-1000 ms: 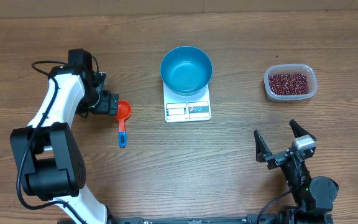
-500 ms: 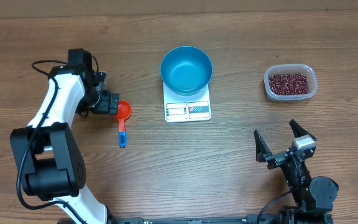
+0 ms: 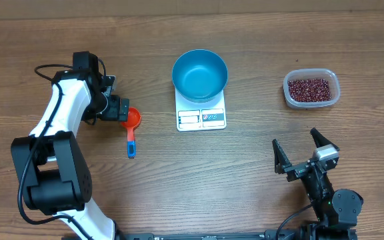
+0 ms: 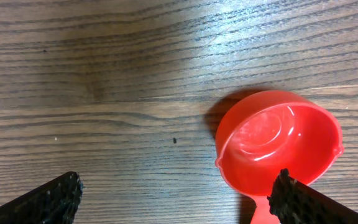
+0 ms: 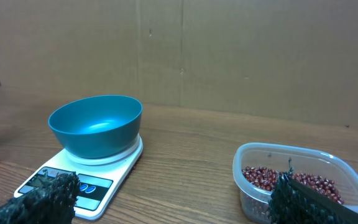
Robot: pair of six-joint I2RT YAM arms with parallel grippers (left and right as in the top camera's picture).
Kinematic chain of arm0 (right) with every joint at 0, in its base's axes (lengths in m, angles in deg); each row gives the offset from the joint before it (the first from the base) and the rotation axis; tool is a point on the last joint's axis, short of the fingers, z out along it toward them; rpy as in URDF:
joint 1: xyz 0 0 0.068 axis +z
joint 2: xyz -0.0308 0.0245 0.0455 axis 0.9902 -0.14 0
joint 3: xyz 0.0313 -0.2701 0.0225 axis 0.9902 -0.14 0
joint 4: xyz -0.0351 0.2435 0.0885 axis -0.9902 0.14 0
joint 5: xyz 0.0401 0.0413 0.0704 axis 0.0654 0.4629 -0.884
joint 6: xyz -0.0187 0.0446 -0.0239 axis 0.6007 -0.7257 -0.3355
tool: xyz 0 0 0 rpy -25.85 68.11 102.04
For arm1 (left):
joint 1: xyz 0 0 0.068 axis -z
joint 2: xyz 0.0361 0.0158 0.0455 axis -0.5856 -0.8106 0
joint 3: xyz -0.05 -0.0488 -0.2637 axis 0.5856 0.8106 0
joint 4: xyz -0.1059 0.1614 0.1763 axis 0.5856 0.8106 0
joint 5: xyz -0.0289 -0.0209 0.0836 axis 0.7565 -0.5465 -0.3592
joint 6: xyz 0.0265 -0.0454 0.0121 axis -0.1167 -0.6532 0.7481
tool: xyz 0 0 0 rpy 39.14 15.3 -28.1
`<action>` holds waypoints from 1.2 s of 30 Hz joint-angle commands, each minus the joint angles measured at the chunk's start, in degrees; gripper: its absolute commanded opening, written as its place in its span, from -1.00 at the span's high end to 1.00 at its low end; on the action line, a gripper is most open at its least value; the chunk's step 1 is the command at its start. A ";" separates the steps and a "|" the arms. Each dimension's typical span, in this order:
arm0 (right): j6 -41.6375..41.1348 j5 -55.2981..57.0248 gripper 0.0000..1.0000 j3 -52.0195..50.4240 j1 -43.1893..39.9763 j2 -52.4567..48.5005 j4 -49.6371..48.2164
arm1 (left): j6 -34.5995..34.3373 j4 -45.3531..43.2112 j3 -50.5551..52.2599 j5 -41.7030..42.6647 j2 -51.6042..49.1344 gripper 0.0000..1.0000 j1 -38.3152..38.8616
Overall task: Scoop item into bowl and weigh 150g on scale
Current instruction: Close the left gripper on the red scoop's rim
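Observation:
The light blue bowl (image 3: pixel 199 73) (image 5: pixel 95 124) stands empty on the white scale (image 3: pixel 201 117) (image 5: pixel 79 177). The red-brown beans (image 3: pixel 309 88) (image 5: pixel 291 180) lie in a clear plastic tub (image 3: pixel 311 101) at the right. A red scoop (image 3: pixel 133 119) (image 4: pixel 278 146) with a blue handle lies left of the scale. My left gripper (image 3: pixel 117 109) (image 4: pixel 176 199) is open just left of the scoop cup, one finger (image 4: pixel 303 202) over the scoop's neck and bare wood between the fingers. My right gripper (image 3: pixel 297 143) (image 5: pixel 173 199) hangs open near the front right and holds nothing.
The clear tub (image 5: pixel 300 186) sits to the right of the scale with bare wood between them. A cardboard wall (image 5: pixel 229 50) closes off the far side of the table. The scoop's blue handle (image 3: pixel 131 144) points toward the front edge.
My left gripper has shifted very slightly beside the scoop. The scoop, the bowl, the tub and the right arm have not moved.

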 commanded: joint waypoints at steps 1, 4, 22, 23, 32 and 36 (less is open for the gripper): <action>-0.33 0.11 -1.00 -0.61 0.37 0.61 -0.11 | 0.55 -0.11 -0.81 0.98 -0.61 -0.99 -0.20; -0.33 0.11 -1.00 -0.61 0.37 0.61 -0.11 | 0.55 -0.76 -0.52 0.96 -0.61 -0.99 -0.20; -0.33 0.11 -1.00 -0.61 0.37 0.61 -0.13 | 1.57 -6.03 4.11 0.94 -0.61 -0.99 -0.20; -0.35 0.11 -1.00 -0.61 0.37 0.61 -0.13 | 1.57 -6.08 4.31 0.94 -0.61 -0.99 -0.20; -0.33 0.11 -1.00 -0.61 0.37 0.61 -0.13 | 1.31 -9.29 6.75 1.18 -0.61 -0.99 -0.20; -0.33 0.11 -1.00 -0.61 0.37 0.61 -0.11 | 1.31 -9.40 6.78 1.16 -0.61 -1.00 -0.20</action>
